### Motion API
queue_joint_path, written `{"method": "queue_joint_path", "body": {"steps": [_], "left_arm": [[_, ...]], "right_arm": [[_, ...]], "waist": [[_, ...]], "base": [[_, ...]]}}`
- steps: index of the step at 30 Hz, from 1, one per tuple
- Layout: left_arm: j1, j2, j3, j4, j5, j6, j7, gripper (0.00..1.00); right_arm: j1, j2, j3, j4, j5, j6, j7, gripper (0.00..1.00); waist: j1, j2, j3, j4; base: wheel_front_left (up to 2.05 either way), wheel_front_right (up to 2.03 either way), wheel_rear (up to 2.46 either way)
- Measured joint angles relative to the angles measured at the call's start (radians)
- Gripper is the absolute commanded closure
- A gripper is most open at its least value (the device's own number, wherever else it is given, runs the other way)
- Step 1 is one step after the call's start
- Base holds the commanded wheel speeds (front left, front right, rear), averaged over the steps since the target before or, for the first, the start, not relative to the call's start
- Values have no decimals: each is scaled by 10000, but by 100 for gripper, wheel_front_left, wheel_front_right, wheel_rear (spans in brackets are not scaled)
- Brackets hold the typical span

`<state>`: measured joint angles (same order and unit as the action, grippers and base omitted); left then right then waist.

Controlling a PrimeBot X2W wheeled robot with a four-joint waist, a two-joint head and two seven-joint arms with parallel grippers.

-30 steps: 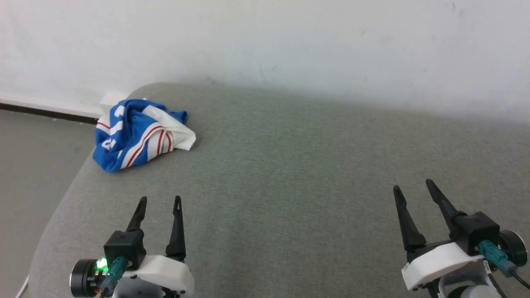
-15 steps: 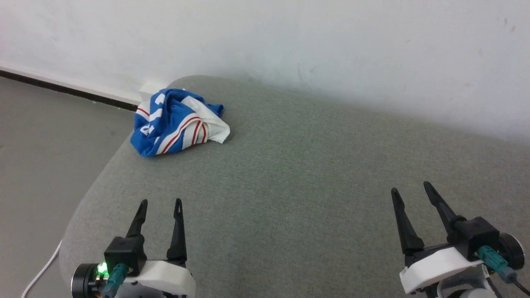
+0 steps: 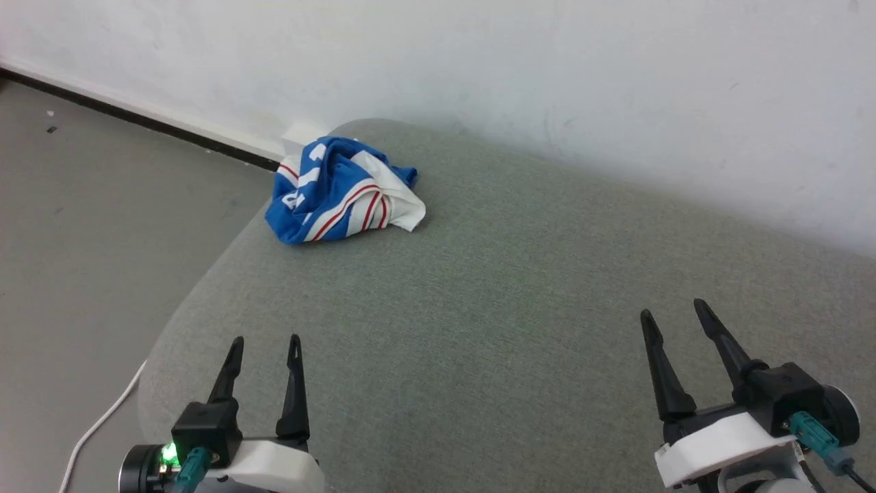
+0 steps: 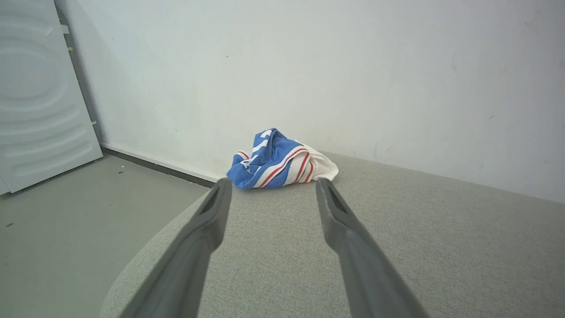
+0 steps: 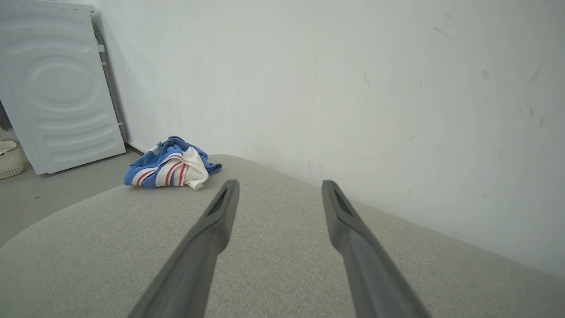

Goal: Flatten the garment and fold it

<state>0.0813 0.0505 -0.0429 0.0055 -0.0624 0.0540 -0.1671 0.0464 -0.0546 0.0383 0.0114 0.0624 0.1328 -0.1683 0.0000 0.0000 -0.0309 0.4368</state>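
Currently the shirt is seen crumpled at the far left corner of the grey cushion, by the wall, well apart from both grippers. The left gripper and right gripper are held open and empty over its near part. A white cable on the floor is shown from the head; a white appliance and a pale basket are shown from the right wrist. Since a second ago the head camera has been turned left; the shirt has not been moved.
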Motion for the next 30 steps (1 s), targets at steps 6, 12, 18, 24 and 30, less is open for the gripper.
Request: {"method": "queue_joint_path", "body": {"steps": [6,12,18,24,30], "left_arm": [[1,0,-46,0,-73,29,-113,0],[2,0,-121,-2,-96,88,-272,0],[8,0,-169,0,-123,104,-376,0],[65,0,-205,-2,-173,186,-474,0],[213,0,-232,-82,-268,215,-627,0]], "right_arm": [[22,2,63,0,79,0,-104,0],[40,2,111,2,109,0,-224,0],[67,2,123,6,198,0,-362,0],[151,2,205,13,261,0,-472,0],[193,6,240,17,272,0,-614,0]], "waist": [[0,0,3,274],[1,0,11,535],[0,0,-1,814],[0,0,-27,1100],[0,0,-31,1367]], "base": [[0,0,0],[0,0,0],[0,0,0],[0,0,0],[0,0,0]]}}
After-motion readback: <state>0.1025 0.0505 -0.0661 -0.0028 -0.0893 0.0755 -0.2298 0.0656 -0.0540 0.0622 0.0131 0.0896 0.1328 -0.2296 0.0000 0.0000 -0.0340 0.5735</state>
